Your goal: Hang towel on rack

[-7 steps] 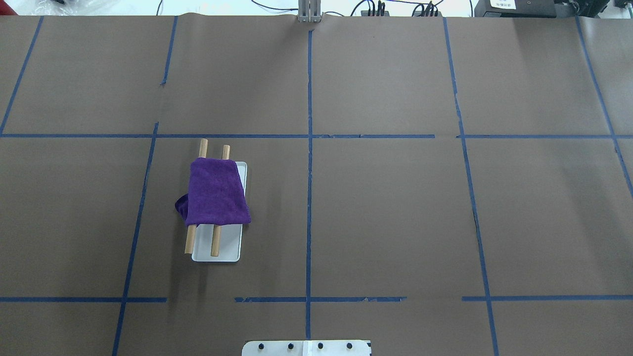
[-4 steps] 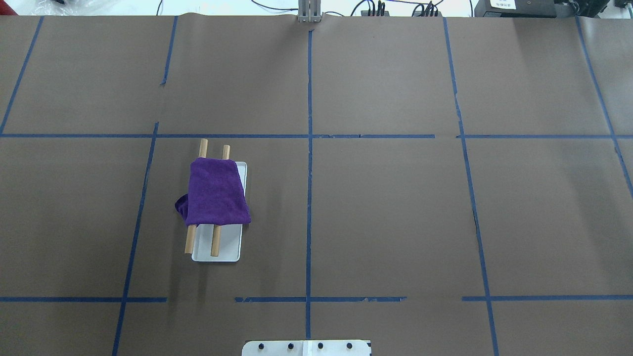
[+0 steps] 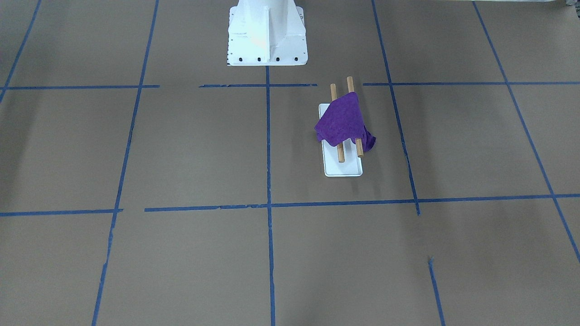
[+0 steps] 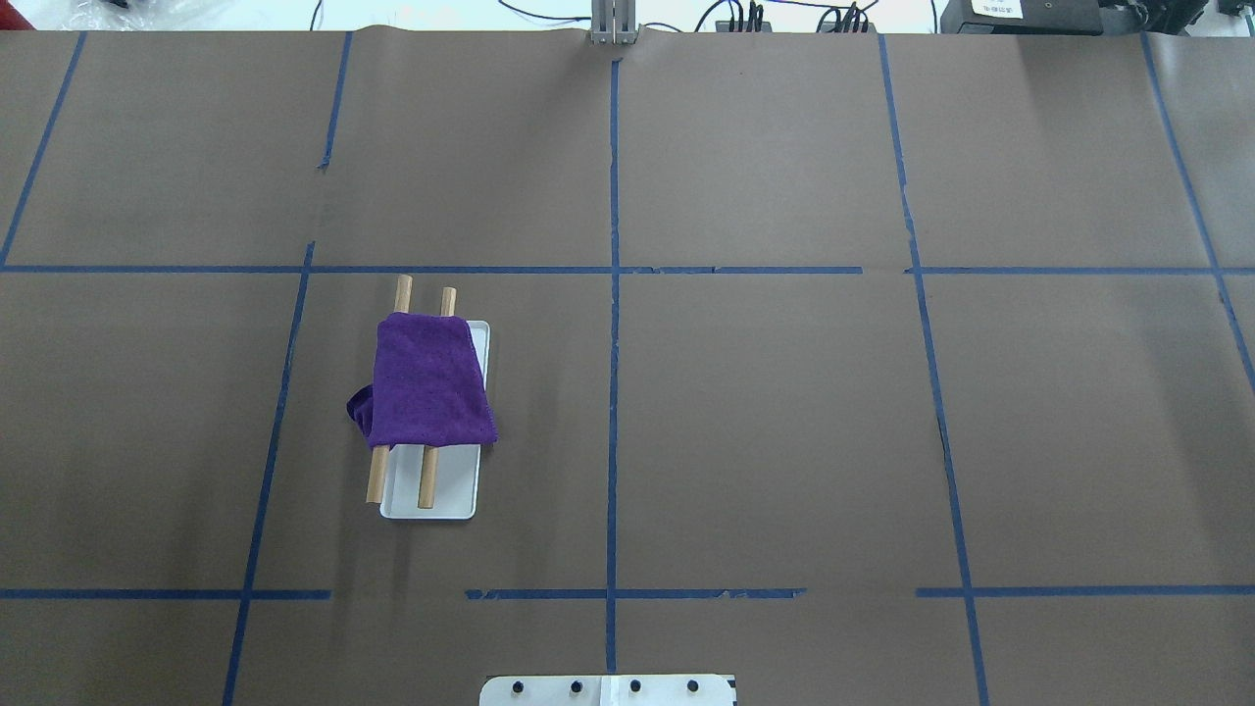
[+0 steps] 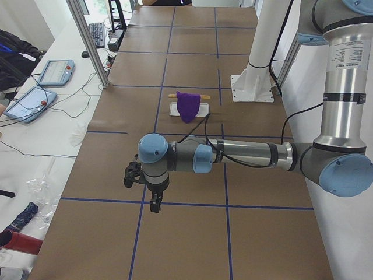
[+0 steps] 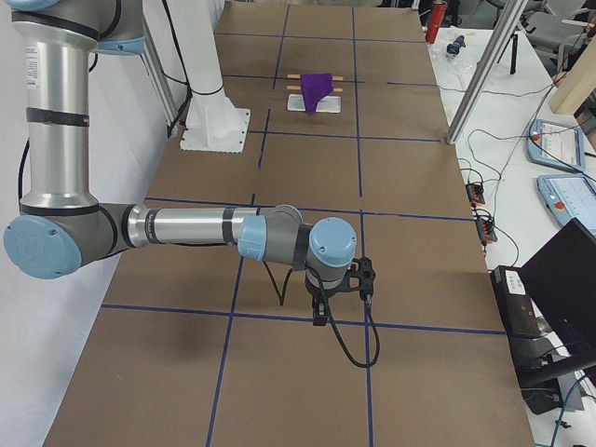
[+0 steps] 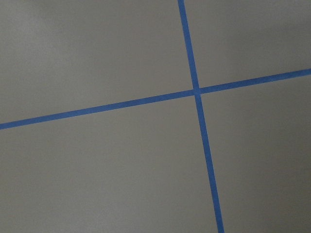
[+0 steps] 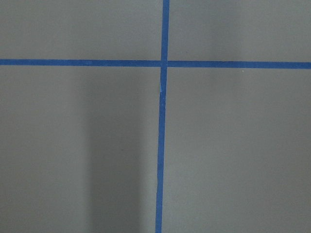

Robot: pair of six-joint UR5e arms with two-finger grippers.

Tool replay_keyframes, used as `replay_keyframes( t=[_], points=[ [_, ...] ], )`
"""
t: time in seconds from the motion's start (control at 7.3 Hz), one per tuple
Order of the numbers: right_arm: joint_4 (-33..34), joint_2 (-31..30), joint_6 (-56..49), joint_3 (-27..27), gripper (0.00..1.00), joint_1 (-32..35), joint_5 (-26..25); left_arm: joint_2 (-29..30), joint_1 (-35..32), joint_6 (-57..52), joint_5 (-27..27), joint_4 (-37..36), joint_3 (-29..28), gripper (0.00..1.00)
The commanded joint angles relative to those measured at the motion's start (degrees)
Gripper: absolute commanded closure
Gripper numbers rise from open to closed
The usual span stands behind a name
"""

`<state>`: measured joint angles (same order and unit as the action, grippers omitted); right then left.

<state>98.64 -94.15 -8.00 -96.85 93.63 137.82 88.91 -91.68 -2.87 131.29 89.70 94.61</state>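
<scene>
The purple towel (image 4: 426,382) is draped over the rack's two brown wooden rods (image 4: 403,291), with one end hanging off the outer side. The rack's white base (image 4: 451,490) lies on the brown table, left of centre in the overhead view. Towel (image 3: 342,120) and base (image 3: 343,168) also show in the front view. My left gripper (image 5: 133,174) and right gripper (image 6: 361,276) hang over opposite ends of the table, far from the rack. They show only in the side views, so I cannot tell whether they are open or shut. The wrist views show only table and blue tape.
The white robot pedestal (image 3: 266,34) stands at the table's near edge, close to the rack. Blue tape lines (image 4: 613,294) divide the brown table. Teach pendants (image 5: 55,71) and cables lie beyond the far edge, and a laptop (image 6: 568,279) sits beside the right end.
</scene>
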Motion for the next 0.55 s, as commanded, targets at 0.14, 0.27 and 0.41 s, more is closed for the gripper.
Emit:
replay_keyframes(
  t=[0.14, 0.27, 0.41],
  points=[
    [-5.5, -0.1, 0.7, 3.2, 0.00, 0.1, 0.0, 0.2, 0.3, 3.0, 0.0, 0.9, 0.5, 0.00],
    [-5.5, -0.2, 0.8, 3.2, 0.00, 0.1, 0.0, 0.2, 0.3, 3.1, 0.0, 0.9, 0.6, 0.00],
    [-5.6, -0.3, 0.5, 3.3, 0.00, 0.1, -0.1, 0.2, 0.3, 3.1, 0.0, 0.9, 0.6, 0.00]
  ],
)
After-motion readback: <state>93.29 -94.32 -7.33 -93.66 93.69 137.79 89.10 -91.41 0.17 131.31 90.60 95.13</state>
